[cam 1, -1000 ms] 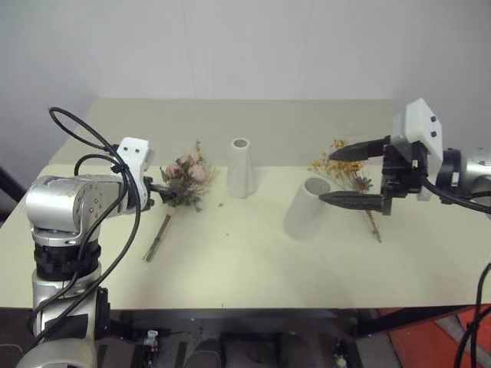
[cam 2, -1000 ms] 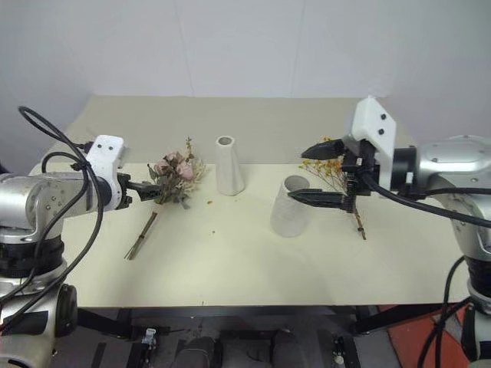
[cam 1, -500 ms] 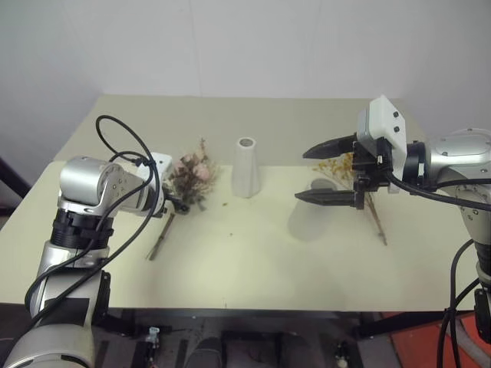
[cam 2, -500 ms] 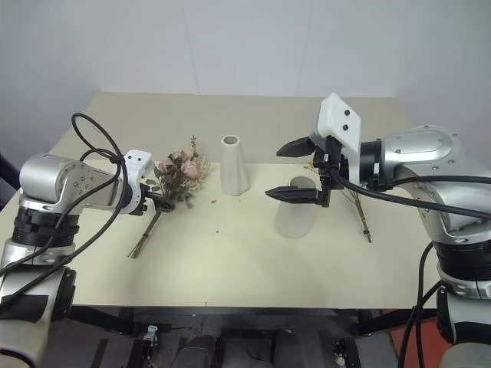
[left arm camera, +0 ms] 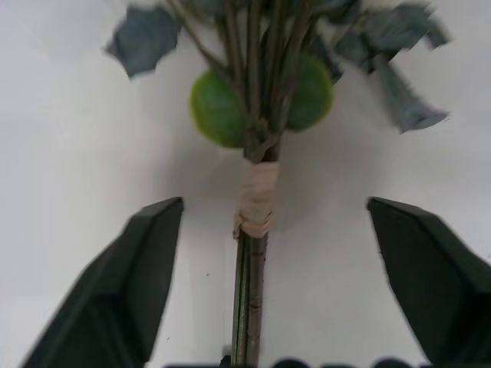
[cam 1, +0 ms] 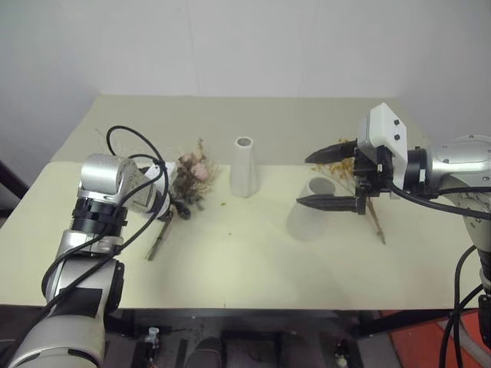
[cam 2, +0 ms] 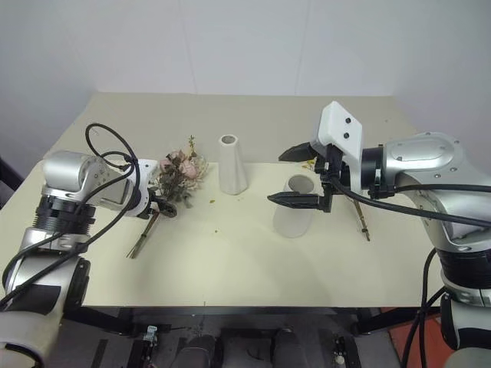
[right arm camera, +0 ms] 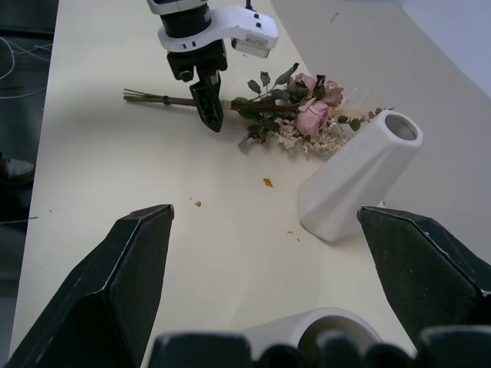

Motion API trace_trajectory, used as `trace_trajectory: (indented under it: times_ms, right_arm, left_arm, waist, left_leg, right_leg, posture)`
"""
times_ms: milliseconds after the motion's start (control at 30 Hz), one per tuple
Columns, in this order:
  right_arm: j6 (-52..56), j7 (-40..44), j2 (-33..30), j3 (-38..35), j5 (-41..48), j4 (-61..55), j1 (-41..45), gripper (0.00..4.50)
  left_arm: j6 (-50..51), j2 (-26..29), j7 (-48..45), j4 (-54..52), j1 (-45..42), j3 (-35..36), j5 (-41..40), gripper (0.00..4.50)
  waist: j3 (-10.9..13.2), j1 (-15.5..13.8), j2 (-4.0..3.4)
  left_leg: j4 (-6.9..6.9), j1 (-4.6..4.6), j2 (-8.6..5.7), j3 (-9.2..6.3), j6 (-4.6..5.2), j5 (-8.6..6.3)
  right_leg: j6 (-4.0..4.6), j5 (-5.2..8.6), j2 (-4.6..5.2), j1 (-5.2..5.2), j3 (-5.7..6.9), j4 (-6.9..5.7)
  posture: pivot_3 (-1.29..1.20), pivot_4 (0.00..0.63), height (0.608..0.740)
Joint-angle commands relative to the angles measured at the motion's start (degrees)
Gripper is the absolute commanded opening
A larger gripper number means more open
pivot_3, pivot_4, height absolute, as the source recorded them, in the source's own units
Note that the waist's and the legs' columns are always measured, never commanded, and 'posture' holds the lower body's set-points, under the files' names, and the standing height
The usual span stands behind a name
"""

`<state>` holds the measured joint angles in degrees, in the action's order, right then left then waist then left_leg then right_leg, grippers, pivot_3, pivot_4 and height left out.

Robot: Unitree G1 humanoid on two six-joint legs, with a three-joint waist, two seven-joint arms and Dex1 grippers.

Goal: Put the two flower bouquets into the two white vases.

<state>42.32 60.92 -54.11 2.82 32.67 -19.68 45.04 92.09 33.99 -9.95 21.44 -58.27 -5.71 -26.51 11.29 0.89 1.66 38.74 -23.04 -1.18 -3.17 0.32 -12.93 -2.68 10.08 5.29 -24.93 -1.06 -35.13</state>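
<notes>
The rose bouquet (cam 1: 192, 175) lies on the table's left side, its stem (left arm camera: 257, 199) running toward me. My left gripper (cam 1: 175, 207) points down over that stem, open, one finger (left arm camera: 138, 268) on each side and neither touching it. The slim vase (cam 1: 244, 167) stands upright mid-table. To its right stands the wider vase (cam 1: 307, 211). My right gripper (cam 1: 304, 180) hovers open above the wider vase, holding nothing. Behind it the yellow bouquet (cam 1: 341, 165) lies flat, its thin stems (cam 1: 376, 222) reaching toward the front, partly hidden by the gripper.
The beige table (cam 1: 230, 261) has bare room along the front and at the back. A few petal crumbs (right arm camera: 267, 182) lie in front of the slim vase. A plain wall rises behind the table's far edge.
My left gripper has come down and tipped more steeply, now straddling the rose bouquet's stem. The right gripper stays over the wider vase. The camera view barely shifted.
</notes>
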Motion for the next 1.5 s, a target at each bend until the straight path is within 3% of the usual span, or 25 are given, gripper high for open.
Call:
trace_trajectory:
  times_ms: [33,167,200,233,367,533,667,800,1033,1267,1500]
  right_arm:
    - [-0.37,-0.5,-0.72,-2.59,-0.21,-0.81,0.44,4.5]
    - [-0.82,-0.58,-0.48,-2.27,-0.65,-0.09,0.53,4.5]
    - [-0.9,-0.6,-0.42,-2.21,-0.75,0.09,0.55,4.5]
    - [-0.98,-0.62,-0.35,-2.14,-0.85,0.23,0.54,4.5]
    - [-1.27,-0.48,-0.29,-1.96,-1.37,0.58,0.39,4.5]
    - [-1.39,-0.64,-0.26,-2.49,-1.63,0.85,0.09,4.5]
    - [-1.35,-1.53,0.1,-3.0,-1.79,0.79,0.13,4.5]
    - [-1.6,-2.97,0.4,-3.71,-2.45,0.87,0.03,4.5]
    - [-1.78,-5.77,1.26,-5.13,-2.9,0.41,-0.99,4.5]
    - [2.18,-10.04,1.36,-7.01,-2.09,-0.99,-1.01,4.5]
    - [8.72,-16.36,2.09,-9.4,-0.51,-5.63,-2.76,4.5]
  left_arm:
    - [-0.97,-0.16,-1.0,-0.3,-1.26,-0.25,2.52,2.6]
    - [-2.03,-0.96,-1.25,0.03,-1.4,-0.42,4.86,1.32]
    - [-2.71,-1.03,-1.43,0.17,-1.4,-0.66,5.53,1.29]
    - [-3.34,-1.16,-1.51,0.36,-1.51,-0.61,6.05,0.9]
    - [-6.4,-1.35,-1.5,-0.88,-1.68,-0.4,8.53,0.12]
    - [-16.15,-2.38,2.38,-4.91,-1.51,6.6,11.71,0.12]
    - [-29.76,-2.63,6.59,-6.23,-1.94,10.84,15.26,0.12]
    - [-40.24,-2.88,6.89,-2.27,-6.78,17.18,14.08,0.12]
    - [-64.46,-4.54,-1.08,10.77,-12.73,21.12,12.34,0.12]
    - [-89.05,-9.13,-18.93,28.74,-20.0,26.1,5.7,0.12]
    - [-97.4,-10.48,-29.62,44.08,-26.77,33.18,-0.3,0.12]
  waist:
    - [0.0,0.0,0.0]
    - [0.0,-0.08,0.0]
    - [0.0,-0.05,0.01]
    - [0.0,-0.07,0.01]
    - [0.0,-0.02,0.01]
    - [0.0,-0.14,0.01]
    - [-0.01,-0.07,0.01]
    - [-0.01,-0.28,0.01]
    - [-0.02,-0.39,0.03]
    - [-0.02,-0.38,0.03]
    - [-0.02,-0.03,0.04]
  left_leg:
    - [0.0,-0.01,0.0,0.01,0.0,0.0]
    - [0.0,-0.08,-0.02,0.01,-0.01,0.0]
    - [0.01,-0.09,-0.02,0.01,-0.01,0.0]
    - [0.02,-0.09,-0.02,0.01,-0.01,0.0]
    - [0.04,-0.08,-0.02,0.0,-0.02,0.01]
    - [0.03,-0.17,0.0,-0.01,-0.05,0.03]
    - [0.03,-0.19,0.0,0.03,-0.05,0.03]
    - [0.05,-0.25,-0.02,0.02,-0.06,0.03]
    - [0.07,-0.25,-0.11,0.07,-0.06,0.04]
    - [0.14,-0.34,-0.13,0.11,-0.05,0.04]
    - [0.12,-0.35,-0.12,0.14,-0.04,0.03]
  right_leg:
    - [0.05,-0.03,0.0,-0.02,-0.01,-0.01]
    - [0.18,-0.11,0.01,-0.08,-0.01,-0.01]
    - [0.18,-0.12,0.01,-0.08,-0.01,-0.01]
    - [0.18,-0.11,0.01,-0.08,-0.01,-0.01]
    - [0.17,-0.11,0.0,-0.09,-0.01,-0.06]
    - [0.25,-0.17,0.01,-0.16,-0.01,-0.03]
    - [0.28,-0.2,0.03,-0.2,-0.03,-0.01]
    - [0.32,-0.25,0.04,-0.22,-0.02,0.01]
    - [0.22,-0.32,0.14,-0.18,-0.02,0.05]
    - [0.14,-0.38,0.14,-0.18,-0.02,0.13]
    - [0.13,-0.38,0.14,-0.2,-0.02,0.11]
  posture:
    - [0.0,0.15,0.74]
    - [0.0,0.15,0.74]
    - [0.0,0.15,0.74]
    - [0.0,0.15,0.74]
    - [0.0,0.15,0.74]
    - [0.0,0.15,0.74]
    - [0.0,0.15,0.74]
    - [0.0,0.15,0.74]
    - [0.0,0.15,0.74]
    - [0.0,0.15,0.74]
    - [0.0,0.15,0.74]
